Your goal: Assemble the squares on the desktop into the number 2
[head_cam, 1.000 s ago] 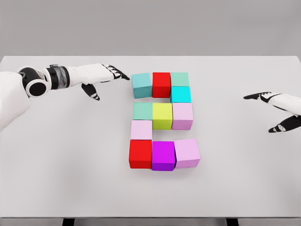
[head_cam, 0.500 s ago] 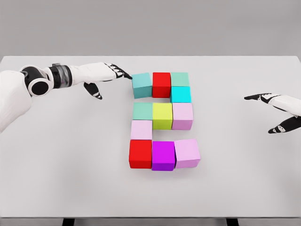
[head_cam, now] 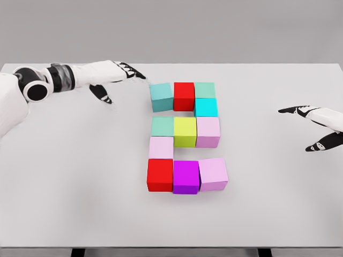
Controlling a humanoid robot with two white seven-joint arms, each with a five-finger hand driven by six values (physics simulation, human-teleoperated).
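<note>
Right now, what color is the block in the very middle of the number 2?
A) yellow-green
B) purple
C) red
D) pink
A: the yellow-green block sits in the middle row, with a pale green block on its left and a pink block on its right.

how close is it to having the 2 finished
Nearly done, it seems. The eleven cubes already read as a 2: top row, cyan cube, middle row, pale pink cube, bottom row. The teal cube at top left sits slightly skewed, perhaps the only thing left. Nothing is in hand: left hand and right hand are open, off the cubes.
</note>
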